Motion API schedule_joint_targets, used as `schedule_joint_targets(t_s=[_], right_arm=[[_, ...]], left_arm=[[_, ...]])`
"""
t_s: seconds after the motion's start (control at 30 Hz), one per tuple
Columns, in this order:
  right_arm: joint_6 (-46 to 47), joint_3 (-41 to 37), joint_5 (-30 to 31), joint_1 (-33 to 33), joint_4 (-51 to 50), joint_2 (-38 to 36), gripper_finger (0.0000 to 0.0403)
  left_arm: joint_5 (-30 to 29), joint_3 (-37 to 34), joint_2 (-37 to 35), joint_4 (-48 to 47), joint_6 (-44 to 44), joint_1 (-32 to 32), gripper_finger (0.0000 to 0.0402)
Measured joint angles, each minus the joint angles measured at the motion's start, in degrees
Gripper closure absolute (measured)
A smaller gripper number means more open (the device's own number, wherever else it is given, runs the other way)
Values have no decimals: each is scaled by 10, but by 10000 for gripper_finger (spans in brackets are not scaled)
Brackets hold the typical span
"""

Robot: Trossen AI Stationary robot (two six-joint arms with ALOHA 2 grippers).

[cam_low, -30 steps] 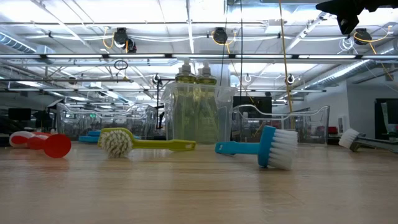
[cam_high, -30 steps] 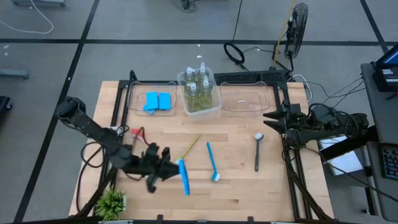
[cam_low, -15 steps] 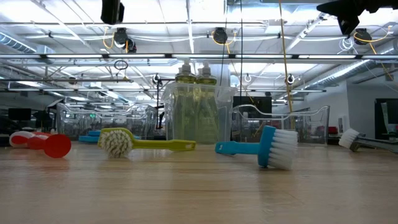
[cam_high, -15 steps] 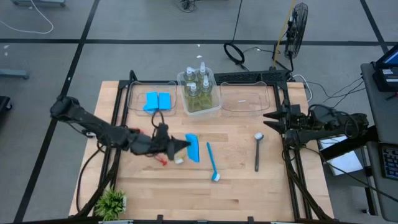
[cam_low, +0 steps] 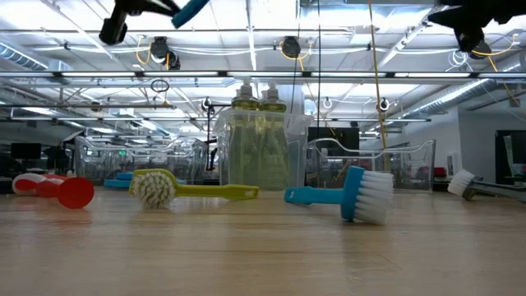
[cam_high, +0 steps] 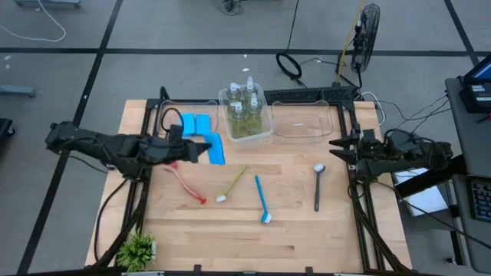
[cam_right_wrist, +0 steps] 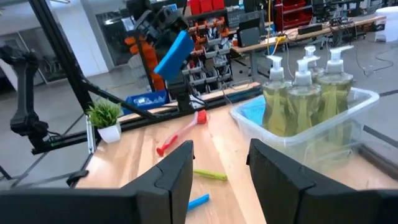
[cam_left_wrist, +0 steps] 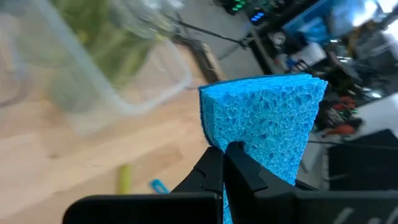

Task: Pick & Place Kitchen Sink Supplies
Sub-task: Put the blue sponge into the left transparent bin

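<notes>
Left gripper (cam_high: 201,149) jaws clamped on blue rectangular sponge (cam_high: 215,148), aloft near far-left clear plastic bin (cam_high: 163,123). Right gripper (cam_high: 334,149) jaws partly open, empty, at tabletop's (cam_high: 291,230) right edge.

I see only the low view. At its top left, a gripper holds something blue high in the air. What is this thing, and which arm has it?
Observer: It is a blue sponge, and the left gripper is shut on it.
Operator: Over which place is it?
Observer: Close beside the left bin, where other blue sponges lie.
Operator: And the other arm?
Observer: The right gripper hangs open at the table's right edge, holding nothing.
</notes>
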Motion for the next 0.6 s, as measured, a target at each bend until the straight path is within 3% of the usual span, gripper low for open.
schedule_joint_targets(t_s=[0.33,0.6], right_arm=[[29,-149,0,0,148,0,261],[40,-196,0,0,197,-1,261]], left_arm=[[58,0,-23,-102,22,181,401],[187,0,-24,-173,106,397,401]])
